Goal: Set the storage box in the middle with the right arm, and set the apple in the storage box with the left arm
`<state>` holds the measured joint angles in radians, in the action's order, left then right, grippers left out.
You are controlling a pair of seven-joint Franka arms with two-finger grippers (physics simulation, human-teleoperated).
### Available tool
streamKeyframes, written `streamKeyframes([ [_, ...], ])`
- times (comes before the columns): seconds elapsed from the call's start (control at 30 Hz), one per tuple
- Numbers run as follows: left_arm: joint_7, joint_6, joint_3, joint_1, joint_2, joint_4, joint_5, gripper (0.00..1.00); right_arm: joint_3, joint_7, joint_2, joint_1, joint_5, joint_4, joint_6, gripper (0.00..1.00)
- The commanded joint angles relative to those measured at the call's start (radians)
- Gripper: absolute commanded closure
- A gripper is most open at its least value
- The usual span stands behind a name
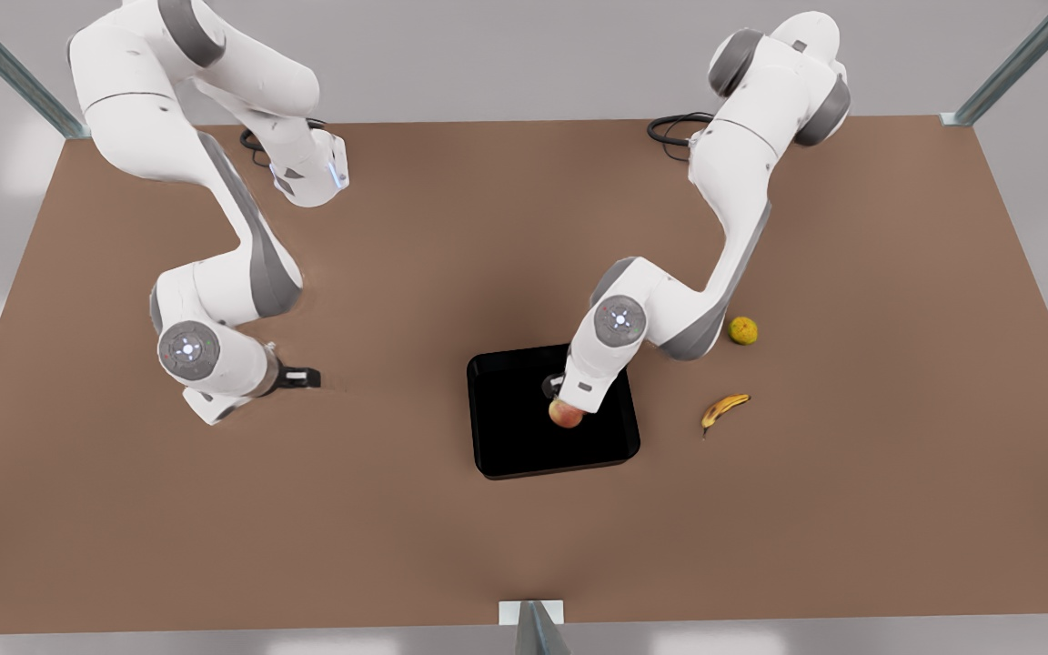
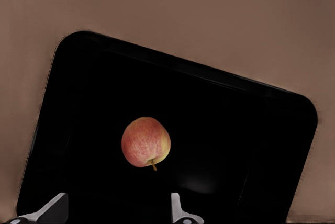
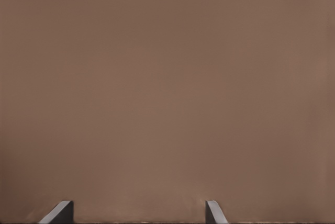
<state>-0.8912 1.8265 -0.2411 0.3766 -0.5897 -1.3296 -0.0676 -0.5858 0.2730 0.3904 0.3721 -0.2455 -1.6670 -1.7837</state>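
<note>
The glossy black storage box (image 1: 506,437) lies near the middle of the brown table. Inside it rests the red-pink apple (image 1: 566,415), stem visible in the left wrist view, apple (image 2: 145,142) on the box floor (image 2: 235,130). My left gripper (image 1: 568,398), on the arm at the front view's right, hovers just above the apple, open, its fingertips (image 2: 57,205) spread wide and apart from the fruit. My right gripper (image 1: 304,376), on the arm at the front view's left, waits low over bare table, open, with nothing between its fingertips (image 3: 213,211).
A yellow-green round fruit (image 1: 742,330) and a spotted banana (image 1: 724,409) lie on the table to the front view's right of the box. Cables (image 1: 677,129) coil at the far edge. A metal post (image 1: 531,628) stands at the near edge.
</note>
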Motion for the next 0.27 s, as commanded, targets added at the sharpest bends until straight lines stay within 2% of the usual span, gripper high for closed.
streamKeyframes([
  [0.0,0.051,-0.049,0.0,-0.014,0.025,0.0,-0.021,0.0,0.0,-0.017,-0.008,0.013,0.0,-0.007,0.003,0.0],
  [0.03,0.52,-0.335,0.058,-0.089,0.166,-0.011,-0.017,0.0,0.001,-0.081,-0.05,0.06,0.0,-0.023,0.061,0.0],
  [0.07,0.811,-0.443,0.129,-0.172,0.272,-0.04,-0.011,0.0,0.0,-0.084,-0.053,0.091,-0.002,-0.004,0.124,0.0],
  [0.1,0.859,-0.444,0.227,-0.189,0.347,-0.069,0.025,0.0,0.001,-0.086,-0.053,0.125,-0.003,0.01,0.127,0.0],
  [0.17,0.85,-0.375,0.241,-0.209,0.495,-0.212,0.026,0.0,0.026,-0.098,-0.073,0.128,-0.009,0.01,0.125,0.0],
  [0.23,0.851,-0.38,0.241,-0.208,0.501,-0.212,0.026,0.0,0.375,-0.215,-0.151,-0.168,0.119,0.012,0.125,0.0],
])
